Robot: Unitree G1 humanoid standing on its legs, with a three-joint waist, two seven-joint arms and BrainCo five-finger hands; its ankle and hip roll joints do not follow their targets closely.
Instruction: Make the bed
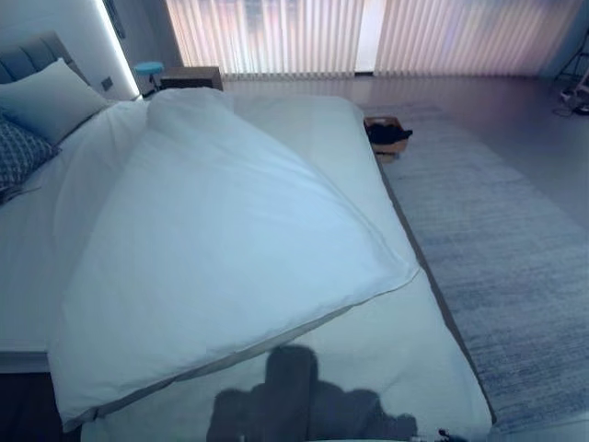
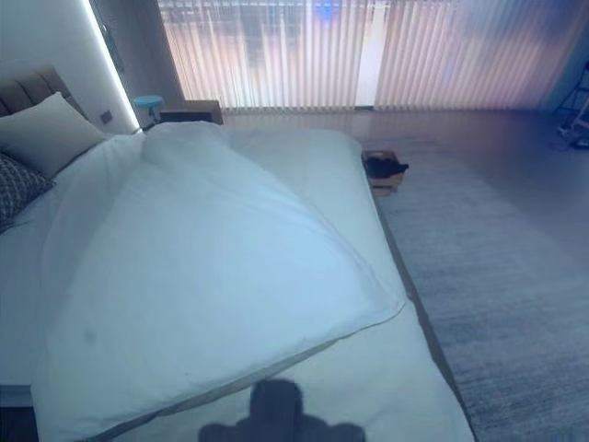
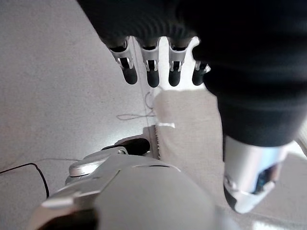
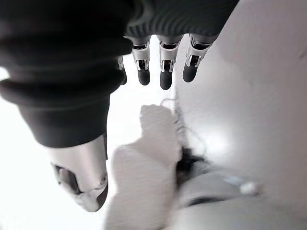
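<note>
L hand & R hand hanging, fingers straight, empty; duvet crooked on bed.

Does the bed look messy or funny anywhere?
Yes. The white duvet lies crooked across the bed: one corner points toward the right edge, leaving the foot and far right uncovered. Pillows sit at the head.

Room is dimly lit, bluish; backlight is given by blinds and a wall strip; right wrist view is blurred, overexposed.
</note>
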